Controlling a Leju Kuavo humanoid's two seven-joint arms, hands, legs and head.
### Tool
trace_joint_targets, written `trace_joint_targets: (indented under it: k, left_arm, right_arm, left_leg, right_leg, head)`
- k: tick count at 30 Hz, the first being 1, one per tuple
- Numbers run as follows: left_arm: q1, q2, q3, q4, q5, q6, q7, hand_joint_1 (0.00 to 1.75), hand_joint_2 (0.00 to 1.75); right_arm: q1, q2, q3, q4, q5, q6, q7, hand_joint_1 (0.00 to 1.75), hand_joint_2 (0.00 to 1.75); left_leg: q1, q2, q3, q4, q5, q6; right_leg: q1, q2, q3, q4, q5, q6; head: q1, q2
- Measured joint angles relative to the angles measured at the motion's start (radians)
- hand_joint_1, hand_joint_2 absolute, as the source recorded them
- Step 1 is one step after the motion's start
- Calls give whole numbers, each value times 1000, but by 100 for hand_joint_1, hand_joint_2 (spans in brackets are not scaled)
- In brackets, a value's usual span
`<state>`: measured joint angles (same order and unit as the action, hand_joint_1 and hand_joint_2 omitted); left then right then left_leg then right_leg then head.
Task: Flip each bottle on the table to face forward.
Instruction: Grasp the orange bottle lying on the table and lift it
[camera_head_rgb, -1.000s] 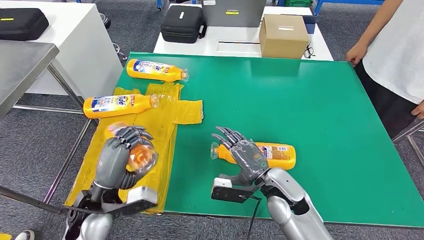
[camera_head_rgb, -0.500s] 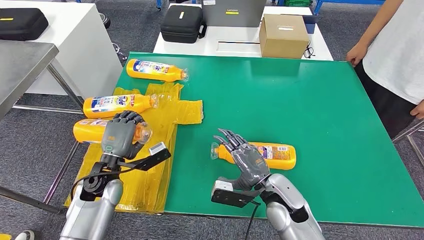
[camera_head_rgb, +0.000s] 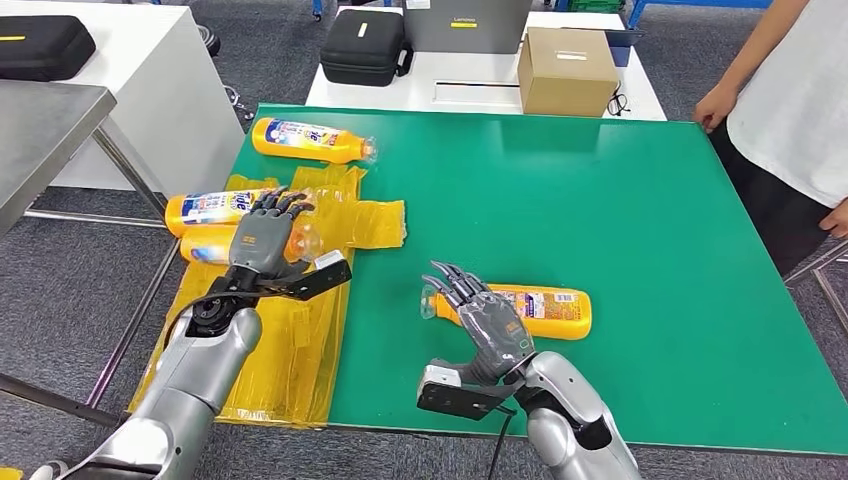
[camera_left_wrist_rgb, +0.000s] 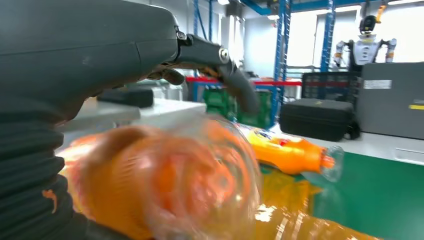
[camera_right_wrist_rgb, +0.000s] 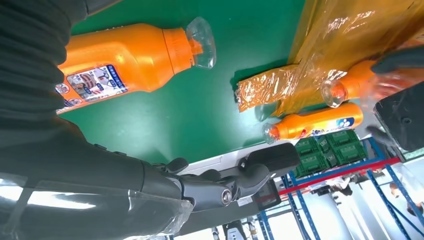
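Observation:
Several orange bottles lie on their sides. My left hand (camera_head_rgb: 262, 240) is just letting go of one bottle (camera_head_rgb: 205, 245) (camera_left_wrist_rgb: 165, 185) above the yellow plastic sheet (camera_head_rgb: 300, 330), its fingers stretched out past it and not wrapped round it. Just beyond lies a bottle with a Tide label (camera_head_rgb: 225, 207) (camera_right_wrist_rgb: 315, 122). A third bottle (camera_head_rgb: 310, 140) (camera_left_wrist_rgb: 295, 152) is at the mat's far left corner. My right hand (camera_head_rgb: 485, 320) (camera_right_wrist_rgb: 150, 175) hovers with fingers spread over the neck end of a fourth bottle (camera_head_rgb: 545, 310) (camera_right_wrist_rgb: 120, 55) on the green mat (camera_head_rgb: 600, 220).
A cardboard box (camera_head_rgb: 567, 70) and a black case (camera_head_rgb: 365, 45) stand on the white table behind the mat. A person (camera_head_rgb: 790, 100) stands at the far right edge. A steel table (camera_head_rgb: 40, 130) is off to the left.
My left hand brought the bottle it was holding down over the yellow sheet, carried it toward the Tide bottle, and straightened its fingers. The right hand has hardly moved.

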<state>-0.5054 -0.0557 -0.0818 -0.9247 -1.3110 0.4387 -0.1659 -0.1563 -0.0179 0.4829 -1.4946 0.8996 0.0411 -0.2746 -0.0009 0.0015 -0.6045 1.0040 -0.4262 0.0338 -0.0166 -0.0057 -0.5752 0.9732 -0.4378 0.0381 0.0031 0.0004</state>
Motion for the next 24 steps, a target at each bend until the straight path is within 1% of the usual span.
trace_joint_targets:
  k: [2, 5, 8, 10, 12, 13, 16, 18, 20, 24]
  left_arm:
    - [-4, 0, 7, 21, 54, 3, -48, 0, 175]
    - [2, 0, 14, 21, 156, -17, -124, 0, 175]
    - [13, 0, 15, 9, 201, -35, -153, 0, 175]
    - [27, -1, 16, -12, 266, -67, -189, 0, 175]
    - [56, -3, 18, -58, 393, -128, -254, 0, 175]
    - [81, -5, 19, -99, 484, -177, -295, 0, 175]
    - [184, -10, 20, -264, 765, -361, -407, 0, 175]
    - [258, -14, 19, -378, 897, -476, -457, 0, 175]
    - [323, -20, 16, -479, 980, -559, -488, 0, 175]
    - [406, -34, 4, -629, 1056, -649, -507, 0, 175]
  right_arm:
    - [0, 0, 0, 0, 7, -1, 9, 0, 175]
    - [-4, 0, -1, 2, 21, -4, 31, 0, 175]
    - [-8, -1, -3, 5, 27, -6, 40, 0, 175]
    - [-12, -1, -5, 10, 44, -16, 58, 0, 175]
    - [-20, -1, -9, 23, 74, -36, 87, 0, 175]
    - [-25, -2, -12, 35, 94, -50, 102, 0, 175]
    - [-47, -2, -21, 88, 156, -90, 142, 0, 175]
    - [-63, -2, -24, 128, 199, -105, 173, 0, 175]
    - [-82, -2, -27, 168, 240, -110, 208, 0, 175]
    - [-133, -1, -30, 252, 302, -107, 263, 0, 175]
  left_leg:
    - [0, 0, 0, 0, 0, 0]
    - [0, 0, 0, 0, 0, 0]
    - [0, 0, 0, 0, 0, 0]
    - [0, 0, 0, 0, 0, 0]
    - [0, 0, 0, 0, 0, 0]
    - [0, 0, 0, 0, 0, 0]
    - [0, 1, 0, 0, 0, 0]
    - [0, 1, -1, 0, -1, 0]
    - [0, 1, -1, 0, -1, 0]
    - [0, 1, -1, 0, -1, 0]
  right_leg:
    - [0, 0, 0, 0, 0, 0]
    - [0, 0, 0, 0, 0, 0]
    - [0, 0, 0, 0, 0, 0]
    - [0, 0, 0, 0, 0, 0]
    - [0, 0, 0, 0, 0, 0]
    - [0, 0, 0, 0, 0, 0]
    - [0, 1, 0, 0, 0, 0]
    - [0, 1, -1, 0, 0, 0]
    - [0, 1, -1, 0, -1, 0]
    - [0, 1, -1, 0, 0, 0]
  head:
    - [0, 0]
    - [0, 0]
    - [0, 0]
    - [0, 0]
    - [0, 0]
    - [0, 0]
    - [0, 0]
    - [0, 0]
    - [0, 0]
    - [0, 0]
